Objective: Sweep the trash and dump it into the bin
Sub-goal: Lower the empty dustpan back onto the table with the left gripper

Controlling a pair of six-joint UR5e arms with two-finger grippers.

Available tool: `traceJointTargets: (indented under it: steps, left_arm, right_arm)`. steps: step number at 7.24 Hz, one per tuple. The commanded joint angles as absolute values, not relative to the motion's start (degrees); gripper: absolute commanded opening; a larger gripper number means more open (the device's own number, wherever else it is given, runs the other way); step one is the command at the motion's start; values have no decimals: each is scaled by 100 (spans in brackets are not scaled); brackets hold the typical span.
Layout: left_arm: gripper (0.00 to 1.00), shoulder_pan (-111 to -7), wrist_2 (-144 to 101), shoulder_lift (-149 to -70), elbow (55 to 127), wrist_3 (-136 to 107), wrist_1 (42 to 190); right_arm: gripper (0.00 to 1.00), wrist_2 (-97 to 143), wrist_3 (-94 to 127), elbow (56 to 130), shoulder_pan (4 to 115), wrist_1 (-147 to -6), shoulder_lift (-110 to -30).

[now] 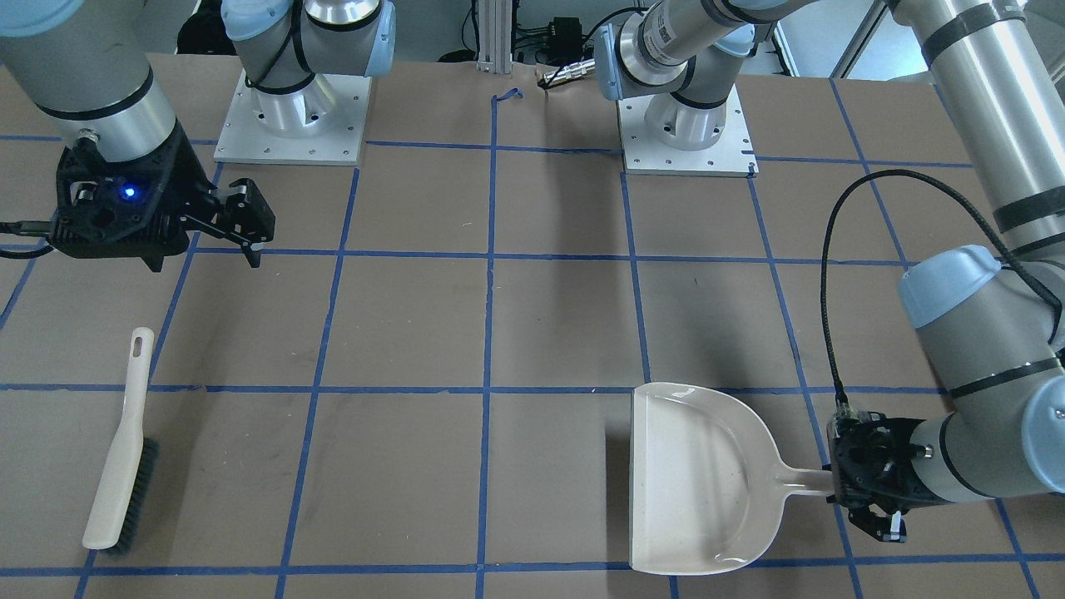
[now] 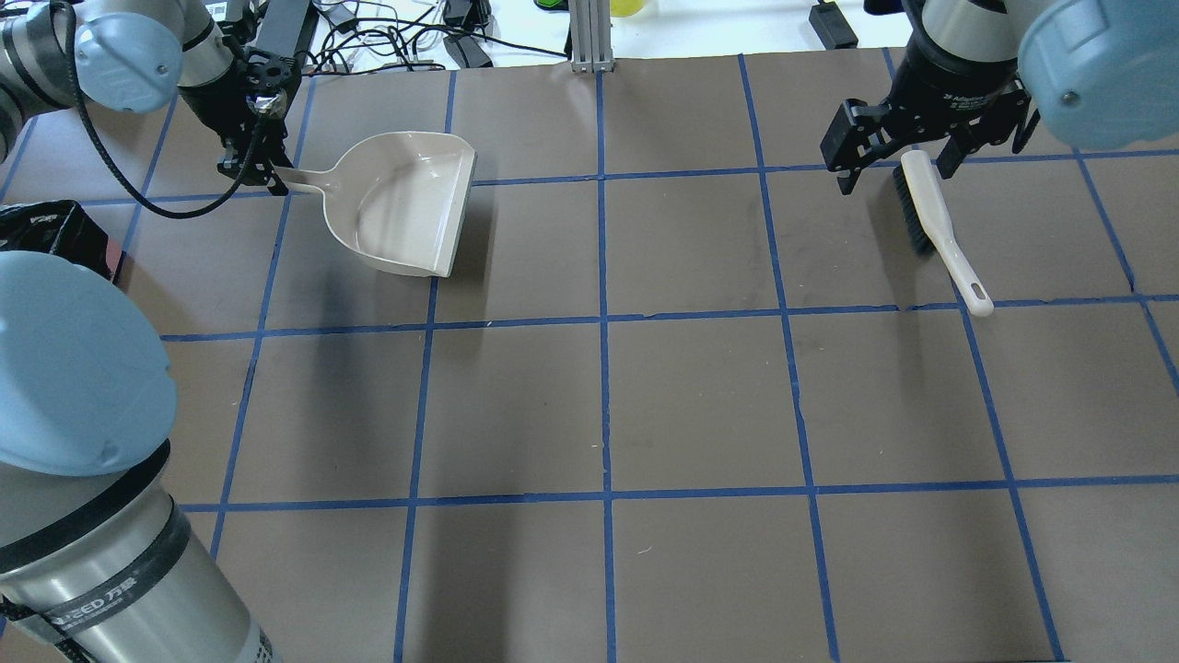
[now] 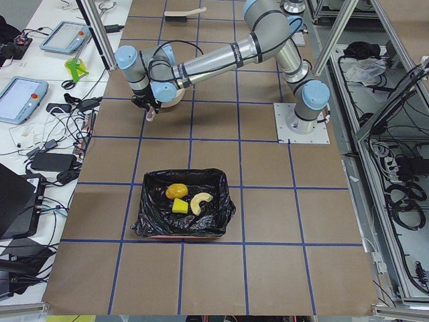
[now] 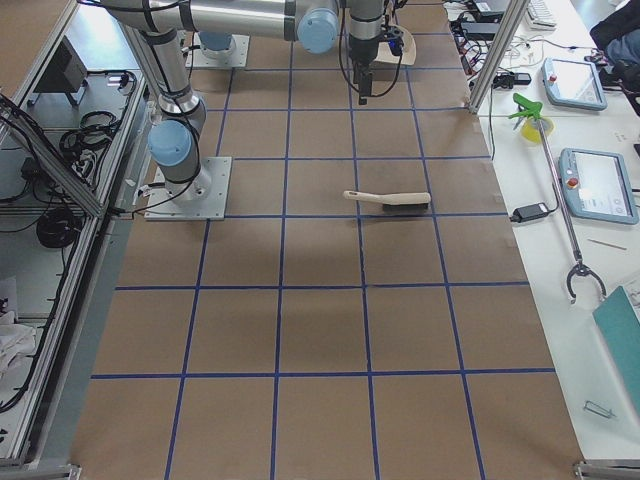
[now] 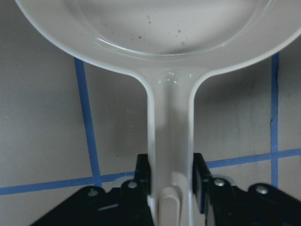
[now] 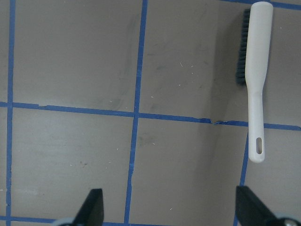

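- Left gripper (image 5: 170,176) clamped on handle of empty beige plastic dustpan (image 1: 699,482).
- Right gripper (image 6: 171,207) wide open over cream-handled brush (image 6: 257,80) lying free.
- Trash (image 3: 179,194) inside black-lined pink bin (image 3: 144,221); brush parked, dustpan still held, likely done.

Beige dustpan (image 1: 699,482), cream brush (image 1: 123,433), dark bristles (image 1: 143,489), brown table (image 1: 399,316), blue grid (image 1: 487,333), black-bagged bin (image 3: 146,204)

Left gripper (image 2: 261,178) holds dustpan (image 2: 398,204) (by its handle); right gripper (image 2: 895,171) hangs over brush (image 2: 941,230).

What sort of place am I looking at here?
Most likely a robotics lab: two robot arms bolted to a table gridded with blue tape, control tablets and tangled cables on the side bench, aluminium framing around.
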State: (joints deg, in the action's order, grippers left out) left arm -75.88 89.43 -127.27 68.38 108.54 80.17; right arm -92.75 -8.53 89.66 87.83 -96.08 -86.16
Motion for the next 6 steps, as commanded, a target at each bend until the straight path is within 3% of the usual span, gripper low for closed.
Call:
traceJointTargets:
  steps: [1,4,6]
  left_arm:
    - [2,-7602,8947,-12779,6847,10863,7963]
    - [24,-7620,8947,-12823,6882,10846,7954]
    - [25,-7638,8956,-12893,6908,10828,7718]
  right_arm:
    - [100,-9325,-853,8991,8833,-9615,-8648]
    - [100,-9246,-844,9009,8842,-9607,-9008]
    - [100,-9115,-199,9018,8842,-9247,-9044]
